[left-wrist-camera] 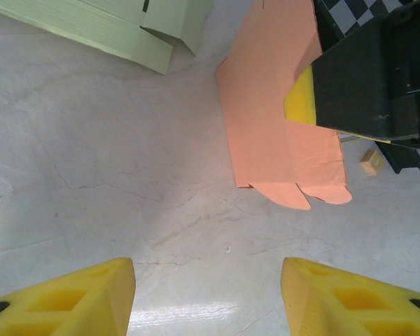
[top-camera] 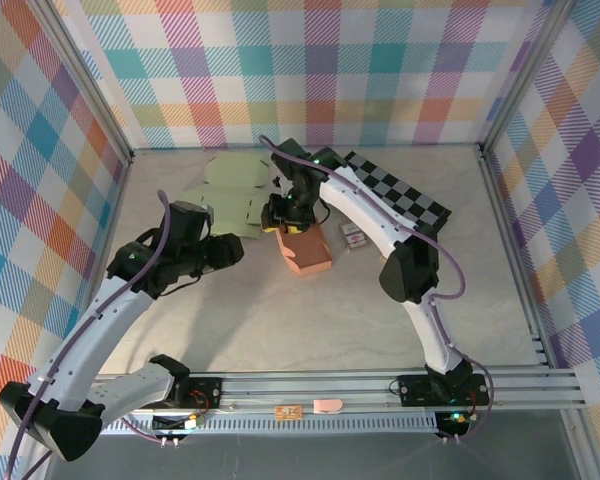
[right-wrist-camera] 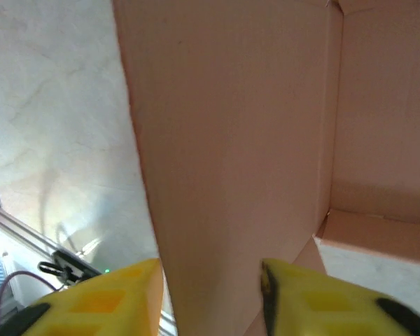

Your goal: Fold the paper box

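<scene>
Right wrist shows right hand [right-wrist-camera: 210, 297] straddling a smooth, flat salmon paper box [right-wrist-camera: 231, 140] panel; left hand [left-wrist-camera: 206, 294] spread.

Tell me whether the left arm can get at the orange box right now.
Probably yes. Bare table lies between the open left fingers and the box, whose near flaps are free; the right fingers straddle its far end.

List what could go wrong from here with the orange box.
1. The right end effector straddles one wall of the box; closing askew could crease or tear it.
2. The left end effector hangs open beside the box, not bracing it, so it may slide or tip.
3. The green cardboard lies close behind; a drag could catch it.
</scene>
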### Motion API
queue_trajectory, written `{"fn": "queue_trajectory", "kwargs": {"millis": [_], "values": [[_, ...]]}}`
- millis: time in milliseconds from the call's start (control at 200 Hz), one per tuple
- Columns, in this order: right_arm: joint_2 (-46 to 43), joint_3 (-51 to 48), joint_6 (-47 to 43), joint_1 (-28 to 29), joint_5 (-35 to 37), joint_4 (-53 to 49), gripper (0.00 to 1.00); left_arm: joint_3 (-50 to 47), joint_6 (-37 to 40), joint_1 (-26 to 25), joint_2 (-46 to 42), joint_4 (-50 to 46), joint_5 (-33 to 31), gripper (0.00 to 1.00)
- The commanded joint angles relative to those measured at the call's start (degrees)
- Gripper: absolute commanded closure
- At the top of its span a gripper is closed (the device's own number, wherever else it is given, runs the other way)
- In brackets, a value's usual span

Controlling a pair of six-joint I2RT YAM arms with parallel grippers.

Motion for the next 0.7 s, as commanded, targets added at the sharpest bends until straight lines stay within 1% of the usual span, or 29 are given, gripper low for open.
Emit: {"fn": "queue_trajectory", "kwargs": {"millis": [0,125,170,260,430,485,565,615,695], "values": [[0.14,2.51,1.07,-0.22,0.99,-1.48,0.77,-0.27,0.0,0.0,-0.09,1.24,-0.47,0.44],[-2.4,2.46,7.37,-0.25,3.66,0.37,1.0,0.24,0.45,0.0,-0.07,0.84,-0.77,0.44],[-4.21,1.98,11.69,-0.21,4.85,1.06,1.0,0.37,0.73,0.0,-0.12,0.69,-0.88,0.44],[-9.78,-3.45,20.53,0.52,8.46,6.42,1.0,0.46,1.0,0.0,-0.41,0.59,-1.23,0.44],[-19.97,-15.53,42.77,0.98,20.21,11.78,1.0,0.72,1.47,0.01,-0.47,0.7,-1.32,0.45],[-21.57,-17.06,50.65,1.16,24.15,9.96,1.0,0.84,1.63,0.0,-0.57,0.6,-1.16,0.45],[-21.76,-16.66,61.36,1.16,27.14,5.44,1.0,0.81,1.77,0.01,-0.7,0.45,-0.8,0.45],[-20.68,-14.89,68.2,1.18,27.06,0.83,1.0,0.64,1.8,0.0,-0.87,0.45,-0.48,0.45],[-18.47,-12.58,75.25,1.2,24.9,-3.91,1.0,0.31,2.18,0.0,-0.8,0.25,0.68,0.45]]}}
